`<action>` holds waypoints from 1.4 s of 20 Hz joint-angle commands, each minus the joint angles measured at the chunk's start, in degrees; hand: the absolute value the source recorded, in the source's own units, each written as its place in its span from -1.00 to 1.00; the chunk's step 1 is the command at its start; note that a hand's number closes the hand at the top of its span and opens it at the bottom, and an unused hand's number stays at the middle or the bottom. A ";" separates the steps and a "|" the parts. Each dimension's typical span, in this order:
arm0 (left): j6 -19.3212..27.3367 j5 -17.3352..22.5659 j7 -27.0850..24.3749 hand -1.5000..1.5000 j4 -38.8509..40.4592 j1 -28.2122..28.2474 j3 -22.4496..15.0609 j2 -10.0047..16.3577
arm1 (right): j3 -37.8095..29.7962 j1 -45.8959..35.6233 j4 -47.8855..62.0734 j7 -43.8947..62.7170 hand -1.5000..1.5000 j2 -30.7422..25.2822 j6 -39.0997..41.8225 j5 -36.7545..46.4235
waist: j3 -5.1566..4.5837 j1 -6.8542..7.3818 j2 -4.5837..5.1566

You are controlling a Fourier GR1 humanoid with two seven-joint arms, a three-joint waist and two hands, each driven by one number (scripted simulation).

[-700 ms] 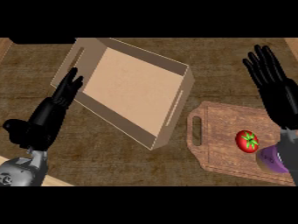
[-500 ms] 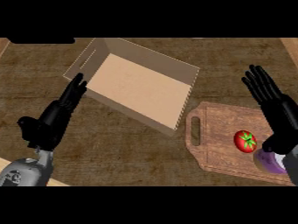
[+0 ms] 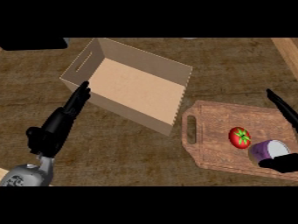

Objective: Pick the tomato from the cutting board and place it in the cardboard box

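A red tomato (image 3: 239,137) with a green stem lies on the wooden cutting board (image 3: 216,127) at the right. My right hand (image 3: 292,117) hovers over the board's right edge with straight fingers, open, to the right of the tomato and not touching it. Its thumb (image 3: 286,163) shows near the board's lower right corner. The open cardboard box (image 3: 133,88) stands upper left of the board, nothing visible inside. My left hand (image 3: 57,124) is open beside the box's near left wall, fingers up.
A purple container with a white lid lies on the board just right of and below the tomato. A dark object (image 3: 29,43) sits at the counter's top left. Light wooden edges show at the far right and lower left.
My right hand has moved right and lower toward the board's right edge. The view has shifted, so box and board sit slightly more to the left. The tomato has not moved on the board.
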 commanded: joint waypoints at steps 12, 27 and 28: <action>-1.97 -2.64 -1.02 0.00 2.95 -2.55 -0.80 -1.15 | -7.15 25.69 -29.09 6.96 -1.00 -21.06 -1.56 15.71 | 0.65 1.13 0.08; -6.70 -4.39 -3.26 0.00 4.86 -3.32 3.21 -2.64 | -4.80 19.82 -31.59 20.30 -1.00 -9.73 12.29 18.34 | 0.84 3.29 0.45; -1.94 -8.61 -0.92 0.00 4.29 -4.70 -1.31 -7.55 | -0.31 14.10 -30.20 24.77 -1.00 -7.70 13.12 20.56 | 0.84 3.75 0.55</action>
